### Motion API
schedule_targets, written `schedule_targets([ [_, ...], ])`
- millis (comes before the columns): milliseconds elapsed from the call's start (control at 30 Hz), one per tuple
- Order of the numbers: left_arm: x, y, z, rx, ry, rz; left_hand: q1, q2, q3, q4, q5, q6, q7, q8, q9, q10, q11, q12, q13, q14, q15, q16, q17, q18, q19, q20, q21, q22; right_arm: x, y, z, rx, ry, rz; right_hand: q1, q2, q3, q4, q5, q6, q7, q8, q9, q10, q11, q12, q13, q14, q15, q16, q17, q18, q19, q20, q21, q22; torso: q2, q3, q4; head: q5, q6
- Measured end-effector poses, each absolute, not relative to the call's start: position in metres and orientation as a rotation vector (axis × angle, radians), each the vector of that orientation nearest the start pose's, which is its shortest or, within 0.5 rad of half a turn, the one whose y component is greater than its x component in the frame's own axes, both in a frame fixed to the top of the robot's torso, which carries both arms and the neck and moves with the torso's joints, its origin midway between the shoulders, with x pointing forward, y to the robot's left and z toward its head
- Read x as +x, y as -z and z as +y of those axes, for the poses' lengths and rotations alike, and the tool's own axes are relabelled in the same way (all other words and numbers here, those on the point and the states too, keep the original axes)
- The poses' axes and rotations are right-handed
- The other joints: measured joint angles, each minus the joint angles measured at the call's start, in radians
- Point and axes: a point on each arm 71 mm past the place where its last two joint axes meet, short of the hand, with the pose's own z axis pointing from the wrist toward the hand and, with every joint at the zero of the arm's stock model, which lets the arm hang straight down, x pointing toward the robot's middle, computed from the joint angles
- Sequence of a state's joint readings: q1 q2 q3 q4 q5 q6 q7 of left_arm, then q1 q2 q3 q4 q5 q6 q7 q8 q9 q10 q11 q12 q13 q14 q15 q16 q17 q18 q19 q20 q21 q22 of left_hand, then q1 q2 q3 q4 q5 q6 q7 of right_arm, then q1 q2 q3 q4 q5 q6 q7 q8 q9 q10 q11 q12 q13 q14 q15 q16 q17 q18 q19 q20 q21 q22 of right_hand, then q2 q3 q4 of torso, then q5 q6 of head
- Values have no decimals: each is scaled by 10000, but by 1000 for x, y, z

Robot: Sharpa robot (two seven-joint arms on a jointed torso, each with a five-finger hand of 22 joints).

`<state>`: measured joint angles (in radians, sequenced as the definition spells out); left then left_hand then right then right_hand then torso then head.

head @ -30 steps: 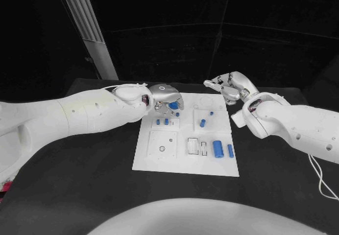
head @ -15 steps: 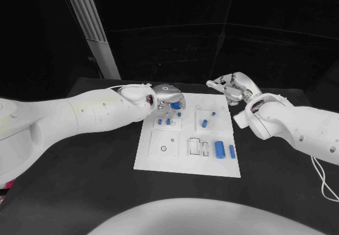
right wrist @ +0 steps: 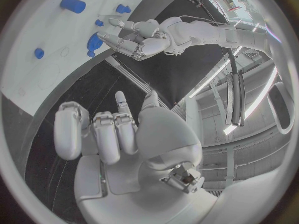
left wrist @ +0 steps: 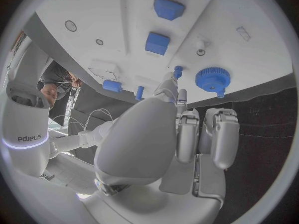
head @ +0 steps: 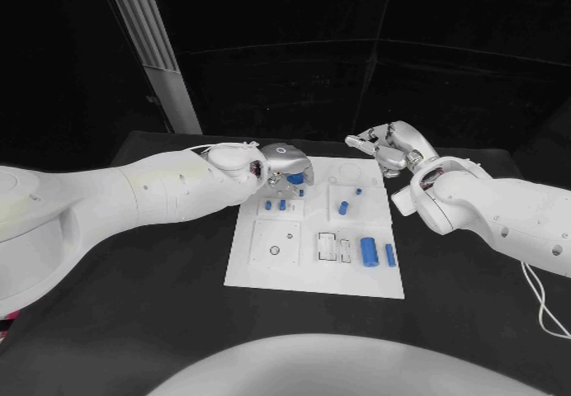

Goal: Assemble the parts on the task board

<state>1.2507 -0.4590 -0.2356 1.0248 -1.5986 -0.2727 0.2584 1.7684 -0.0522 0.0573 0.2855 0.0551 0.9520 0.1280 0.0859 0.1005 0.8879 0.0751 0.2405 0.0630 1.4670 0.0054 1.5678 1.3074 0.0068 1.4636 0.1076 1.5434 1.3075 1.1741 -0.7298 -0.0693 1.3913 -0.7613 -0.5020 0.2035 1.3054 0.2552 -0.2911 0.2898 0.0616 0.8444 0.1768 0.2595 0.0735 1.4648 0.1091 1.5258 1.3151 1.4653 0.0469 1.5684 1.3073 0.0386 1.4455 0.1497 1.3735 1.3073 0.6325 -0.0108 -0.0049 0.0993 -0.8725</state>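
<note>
Left hand: the left hand hangs over the far left corner of the task board; its fingers reach down side by side towards the board, and nothing sits between them.
Blue gear: a blue toothed gear lies on the board just beside the left hand's fingertips; whether they touch it I cannot tell. In the head view it shows as a blue spot under the hand.
Small pegs: two short blue pegs stand on the board just nearer the robot than the left hand.
Right hand: the right hand is raised off the far right corner of the board, fingers loosely curled in and holding nothing.
Slanted part: a blue piece lies on the board, nearer the robot than the right hand and between the two hands.
Near parts: a blue cylinder and a thin blue pin lie side by side, well apart from both hands, towards the robot.
Worktop: the black worktop carries the board.
</note>
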Motion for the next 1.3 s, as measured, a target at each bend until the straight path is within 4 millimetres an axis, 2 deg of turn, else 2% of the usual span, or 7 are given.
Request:
schedule_targets([
  [67, 534, 244, 126, 6926, 6852, 16738, 12, 9, 29, -29, 0, 0, 0, 0, 0, 0, 0, 0, 0, 0, 0, 0, 0, 0, 0, 0, 0, 0, 503, 203, -187, 4354, -10744, 15462, 0, 0, 0, 0, 0, 0, 0, 0, 0, 0, 0, 0, 43, 0, 0, 0, 0, -1, 0, 0, 0, 0, 0, 0, 3, 0, 0],
  [133, 534, 245, 126, 6917, 6812, 16821, 12, 9, 51, -7, 0, 0, 0, 0, 1, 0, 0, 0, 0, 0, 0, 0, 0, -1, 0, 0, -1, 0, 503, 203, -186, 4353, -10750, 15464, 0, 0, 0, 0, 0, 0, 0, 0, 1, 0, 0, -105, 758, 15, 16, 0, 0, 0, 0, 0, 0, 0, 0, 0, 3, 0, 0],
  [433, 537, 249, 128, 6857, 6582, 17191, 54, 51, 128, -18, 0, 0, 0, 1, -18, 37, 37, 0, 1, 0, 0, 0, 1, -1, 0, 0, 0, 0, 503, 203, -186, 4354, -10761, 15468, -1, 0, 0, 0, 0, 0, 0, 0, 1, 1, 1, -49, 758, 16, 16, 0, 0, -1, 0, 0, 0, 0, 5, -2, -8, -53, 0],
  [1300, 540, 259, 128, 6797, 6340, 17534, 273, 170, 555, -3, 0, 112, -33, -43, -81, 201, -20, 0, 1, -1, 3, 8, 28, -1, 0, 0, -116, 0, 503, 203, -186, 4437, -10794, 15488, -1, 0, 0, 0, 0, 1, 1, 0, 2, 1, 1, -32, 758, -11, -9, 0, 7, -1, 1, 1, 1, 6, -1, 2, 3, -135, 0],
])
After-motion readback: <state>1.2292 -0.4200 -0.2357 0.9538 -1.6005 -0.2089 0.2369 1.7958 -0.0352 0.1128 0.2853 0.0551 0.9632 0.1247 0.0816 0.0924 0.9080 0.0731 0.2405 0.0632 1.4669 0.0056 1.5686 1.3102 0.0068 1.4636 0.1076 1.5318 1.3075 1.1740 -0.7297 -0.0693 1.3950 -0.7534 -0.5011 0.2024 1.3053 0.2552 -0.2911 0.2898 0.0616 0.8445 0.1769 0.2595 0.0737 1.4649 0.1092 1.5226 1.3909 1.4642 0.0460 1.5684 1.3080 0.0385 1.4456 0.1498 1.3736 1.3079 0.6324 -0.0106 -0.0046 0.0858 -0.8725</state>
